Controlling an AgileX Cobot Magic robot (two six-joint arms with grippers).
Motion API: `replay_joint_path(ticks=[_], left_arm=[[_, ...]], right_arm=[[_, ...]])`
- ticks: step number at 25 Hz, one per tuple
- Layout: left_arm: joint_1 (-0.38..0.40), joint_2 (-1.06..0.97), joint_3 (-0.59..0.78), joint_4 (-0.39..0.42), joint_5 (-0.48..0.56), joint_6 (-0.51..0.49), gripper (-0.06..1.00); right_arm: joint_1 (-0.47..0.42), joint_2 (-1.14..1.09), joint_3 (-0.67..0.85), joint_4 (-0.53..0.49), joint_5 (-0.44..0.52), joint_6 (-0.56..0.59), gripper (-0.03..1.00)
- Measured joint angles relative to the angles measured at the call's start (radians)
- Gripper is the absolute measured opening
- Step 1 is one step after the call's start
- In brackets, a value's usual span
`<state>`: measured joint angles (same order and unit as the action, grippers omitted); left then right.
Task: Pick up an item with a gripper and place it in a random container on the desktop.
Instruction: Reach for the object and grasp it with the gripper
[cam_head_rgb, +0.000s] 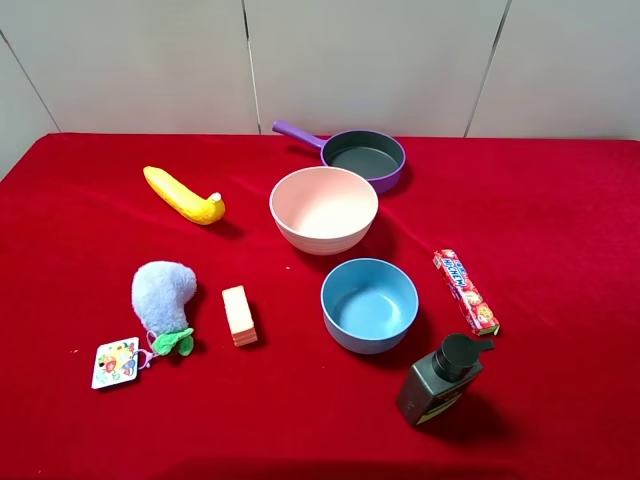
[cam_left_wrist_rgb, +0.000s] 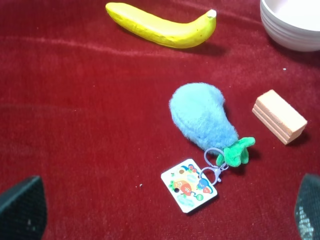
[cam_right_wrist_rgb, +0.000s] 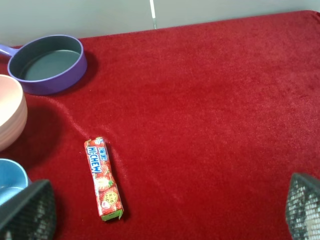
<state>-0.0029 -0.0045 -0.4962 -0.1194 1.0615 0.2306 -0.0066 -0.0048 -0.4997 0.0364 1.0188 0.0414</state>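
The dark grey-green bottle (cam_head_rgb: 438, 382) with a black pump cap stands upright at the front right of the red cloth, just in front of the blue bowl. It shows in neither wrist view. The large pale pink ribbed bowl (cam_head_rgb: 323, 208) sits mid-table and is empty; its edge also shows in the left wrist view (cam_left_wrist_rgb: 292, 25) and the right wrist view (cam_right_wrist_rgb: 10, 117). Neither arm shows in the exterior high view. My left gripper (cam_left_wrist_rgb: 164, 212) is open and empty above the plush toy. My right gripper (cam_right_wrist_rgb: 165, 207) is open and empty above the candy box.
A blue bowl (cam_head_rgb: 369, 304) sits in front of the pink bowl and a purple pan (cam_head_rgb: 362, 156) behind it. A red candy box (cam_head_rgb: 465, 291) lies right of the blue bowl. A yellow banana (cam_head_rgb: 184, 196), a blue plush with tag (cam_head_rgb: 162, 297) and an orange block (cam_head_rgb: 239, 315) lie on the left.
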Motion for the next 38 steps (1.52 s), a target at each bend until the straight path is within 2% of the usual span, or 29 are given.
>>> replay_joint_path(ticks=[11,28,32,38], left_arm=[[0.000,0.000,0.000,0.000,0.000,0.000,1.00],[0.000,0.000,0.000,0.000,0.000,0.000,1.00],[0.000,0.000,0.000,0.000,0.000,0.000,1.00],[0.000,0.000,0.000,0.000,0.000,0.000,1.00]], right_arm=[[0.000,0.000,0.000,0.001,0.000,0.000,0.69],[0.000,0.046,-0.045,0.073,0.001,-0.008,0.69],[0.000,0.162,-0.088,0.095,0.000,-0.075,0.69],[0.000,0.332,-0.136,0.140,-0.001,-0.269,0.69]])
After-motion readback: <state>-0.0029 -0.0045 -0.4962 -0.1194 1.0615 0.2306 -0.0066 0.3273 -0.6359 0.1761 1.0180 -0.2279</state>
